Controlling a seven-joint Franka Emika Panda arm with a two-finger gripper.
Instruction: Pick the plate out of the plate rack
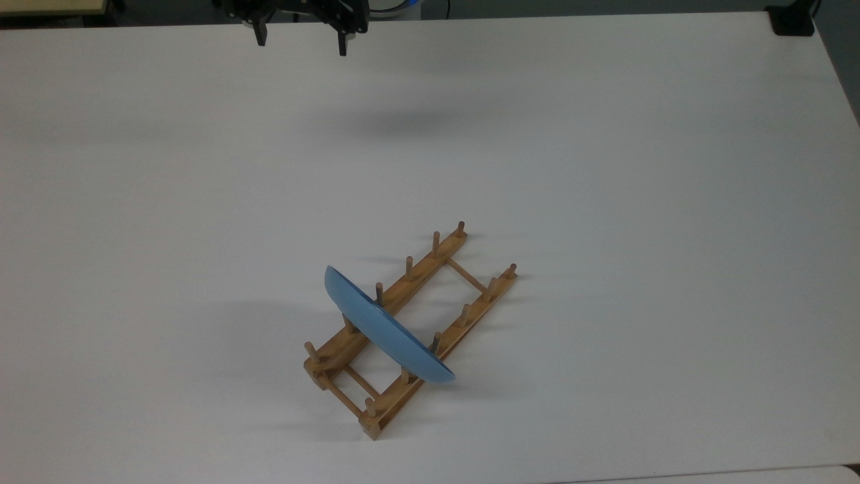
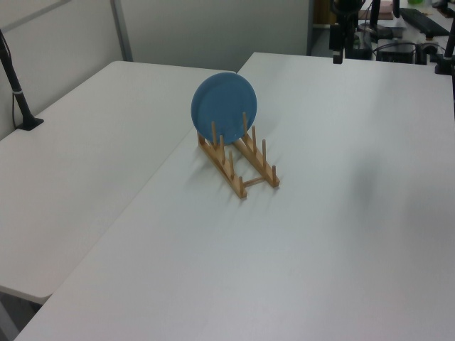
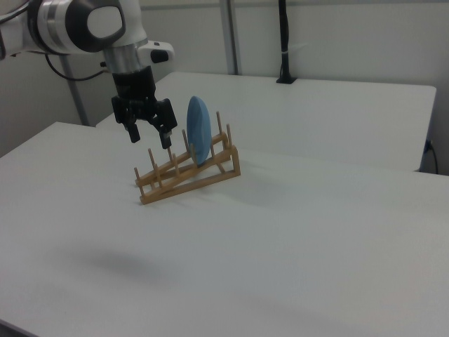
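Gripper [image 1: 300, 42], fingers spread and empty, hangs well apart from the light-brown wooden plate rack [image 1: 463, 314]; approach pending, next descending over the upright light-blue round plate [image 1: 386, 333].

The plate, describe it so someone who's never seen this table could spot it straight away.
On the white table lies one wooden plate rack. The plate stands on edge between its pegs, near one end of it. It is round, glossy and light blue, the only coloured thing there.

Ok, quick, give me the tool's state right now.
Tool: open, holding nothing, up in the air well away from the plate standing in the plate rack.
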